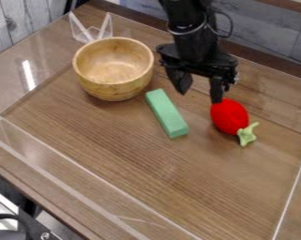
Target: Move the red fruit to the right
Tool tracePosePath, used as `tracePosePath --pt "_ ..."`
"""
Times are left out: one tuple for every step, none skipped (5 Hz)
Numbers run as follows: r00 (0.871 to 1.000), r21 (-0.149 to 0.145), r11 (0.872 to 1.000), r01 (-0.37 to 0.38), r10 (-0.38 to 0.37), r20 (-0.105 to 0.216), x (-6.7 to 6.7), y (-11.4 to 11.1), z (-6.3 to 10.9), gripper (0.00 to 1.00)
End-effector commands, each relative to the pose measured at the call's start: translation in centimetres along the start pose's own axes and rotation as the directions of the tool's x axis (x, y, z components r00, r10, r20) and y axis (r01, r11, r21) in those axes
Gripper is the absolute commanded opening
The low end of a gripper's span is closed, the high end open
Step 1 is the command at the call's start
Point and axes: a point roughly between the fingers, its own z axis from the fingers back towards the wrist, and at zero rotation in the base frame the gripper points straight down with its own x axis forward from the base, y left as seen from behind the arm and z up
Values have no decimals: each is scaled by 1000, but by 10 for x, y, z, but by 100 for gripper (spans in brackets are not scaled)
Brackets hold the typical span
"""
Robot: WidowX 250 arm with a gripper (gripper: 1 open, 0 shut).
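On the near part of the wooden table (140, 178), bare wood grain, with a clear plastic wall (65, 173) running along the front and left edge. Further back, right of centre, the red fruit (231, 116) lies on its side on the table, matte red body, light green leafy top pointing toward the front right. Nothing touches it. Just left of it, the green block (167, 113) lies flat, long axis running front to back, slightly angled. Fruit and block are near but apart. Above and behind the gap between them, the black gripper (199, 86) hangs pointing mostly down, fingers spread wide, empty, clear of the fruit, which sits just beyond and below the right-hand finger as seen in the picture. Back left, the wooden bowl (112, 68) sits upright, inside looks empty, well apart from the fruit. Black arm goes up out of the top edge.
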Motion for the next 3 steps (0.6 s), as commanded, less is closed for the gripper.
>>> tracePosePath --pt "997 4 999 34 -34 72 16 -10 12 100" --pt "997 13 1000 20 -21 76 24 -1 14 100" --pt "997 19 1000 8 -10 78 27 9 16 100"
